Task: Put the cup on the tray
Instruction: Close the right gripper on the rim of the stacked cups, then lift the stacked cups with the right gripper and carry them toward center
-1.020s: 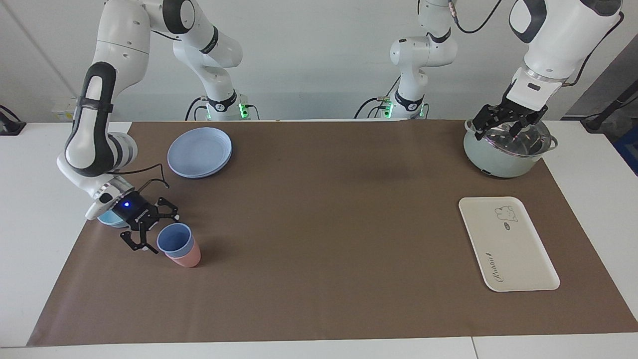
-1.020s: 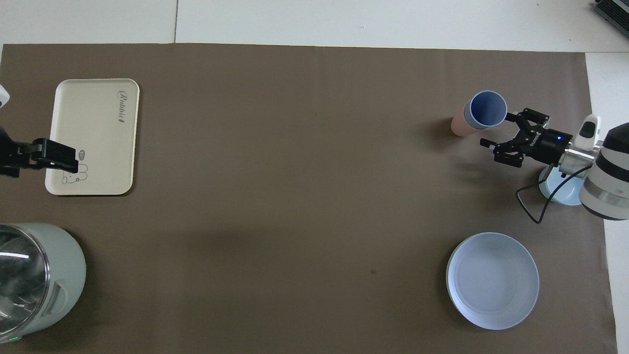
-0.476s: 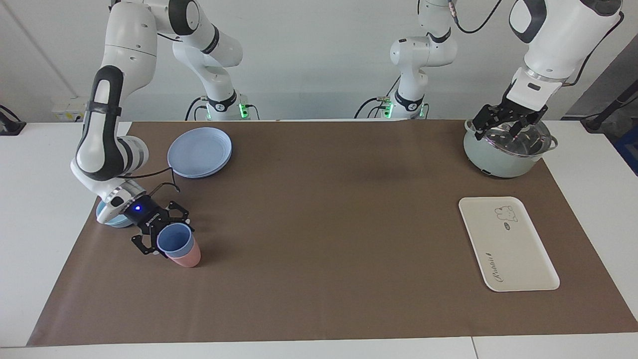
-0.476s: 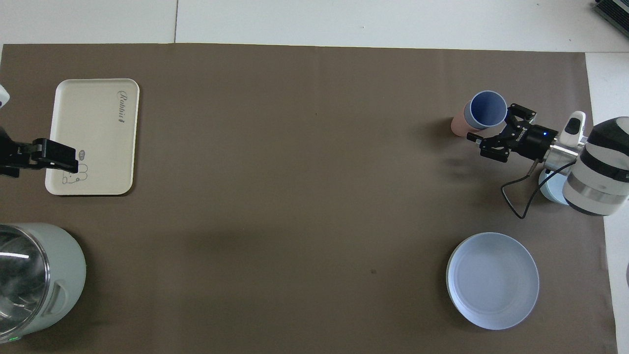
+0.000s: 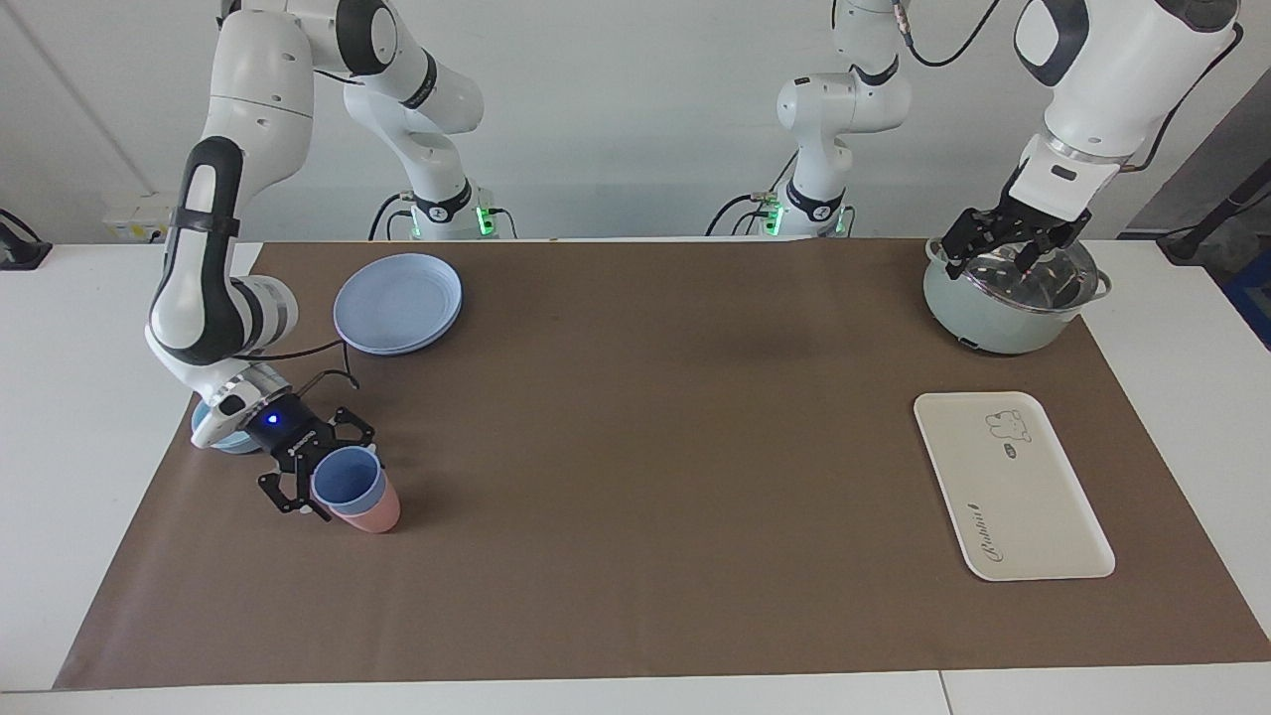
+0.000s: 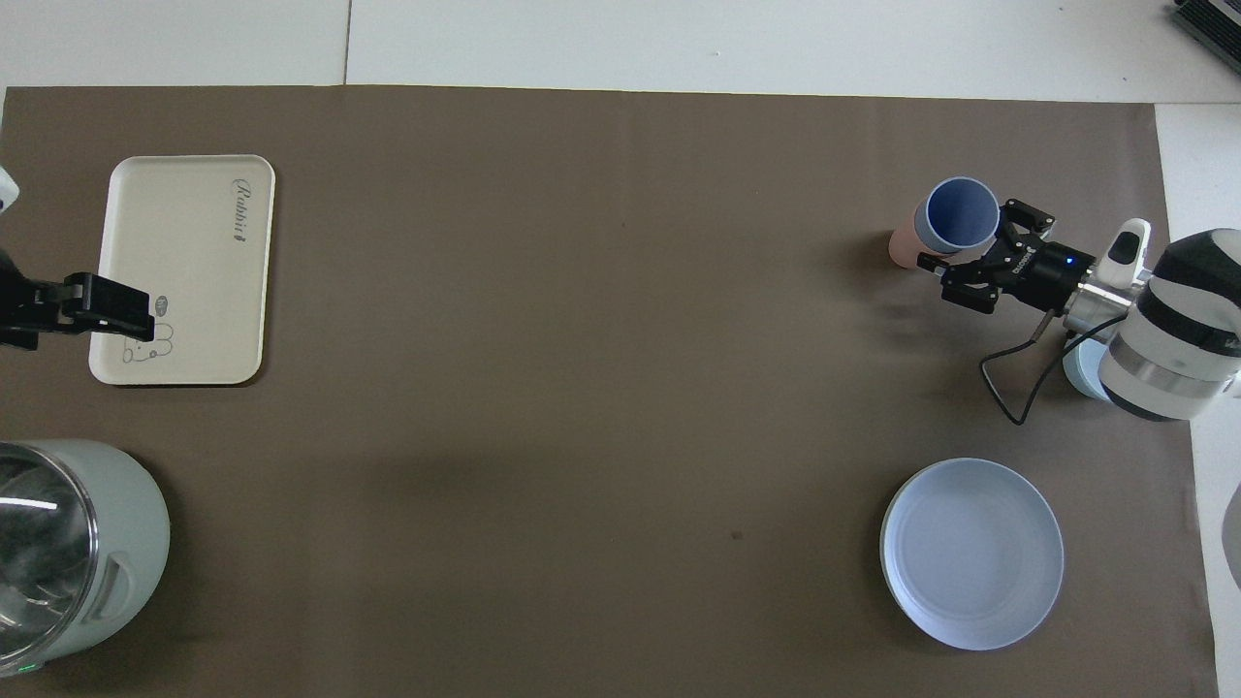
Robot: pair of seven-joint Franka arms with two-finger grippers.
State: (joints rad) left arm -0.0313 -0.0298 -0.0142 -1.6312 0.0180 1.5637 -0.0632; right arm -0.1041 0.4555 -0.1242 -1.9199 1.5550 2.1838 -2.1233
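Observation:
The periwinkle-blue cup [image 5: 347,480] stands nested inside a salmon-pink tumbler [image 5: 374,514] toward the right arm's end of the table; it also shows in the overhead view [image 6: 960,215]. My right gripper [image 5: 320,471] is low at the cup and open, with one finger on each side of the cup's rim [image 6: 972,236]. The cream-white tray [image 5: 1023,497] lies toward the left arm's end [image 6: 184,281] and holds nothing. My left gripper [image 5: 1005,246] waits open in the air near the tray.
A pale green pot with a glass lid [image 5: 1008,298] stands nearer to the robots than the tray. A round blue plate [image 5: 397,301] and a light-blue bowl [image 5: 211,438] sit near the cup; the right wrist partly covers the bowl.
My right gripper has moved in toward the cup, from beside it to open fingers on both sides of its rim. The cup, the tray and the left arm have not moved.

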